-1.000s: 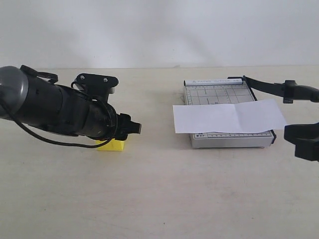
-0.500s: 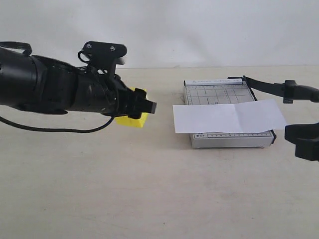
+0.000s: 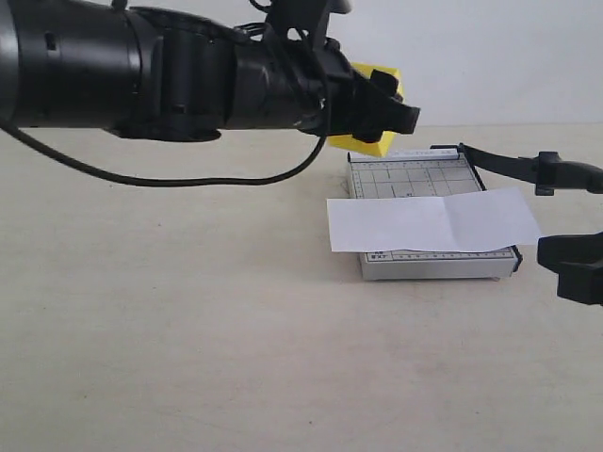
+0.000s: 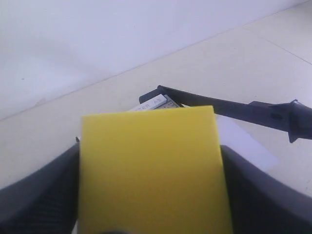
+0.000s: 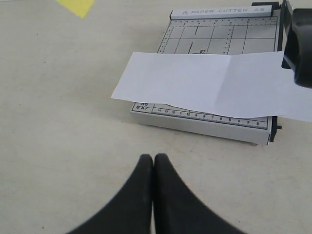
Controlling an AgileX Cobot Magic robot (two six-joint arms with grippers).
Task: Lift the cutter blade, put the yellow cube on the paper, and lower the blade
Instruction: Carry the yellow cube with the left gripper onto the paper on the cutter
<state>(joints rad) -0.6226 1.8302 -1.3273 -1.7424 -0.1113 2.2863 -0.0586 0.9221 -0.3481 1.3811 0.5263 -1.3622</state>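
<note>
My left gripper is shut on the yellow cube and holds it high in the air, left of the grey cutter board. In the left wrist view the cube fills the space between the two black fingers. The cutter blade stands raised, slanting up to the right from its hinge. The white paper lies across the board, overhanging both sides. My right gripper is shut and empty, well above the table at the board's right front; its tips point at the board and paper.
A black cable sags below the left arm. The beige table ends at a white wall behind the cutter. The blade's thick handle hangs over the paper's right end.
The left arm has lifted the yellow cube off the table and carried it up and to the right, towards the cutter board. The right gripper and blade have not moved.
</note>
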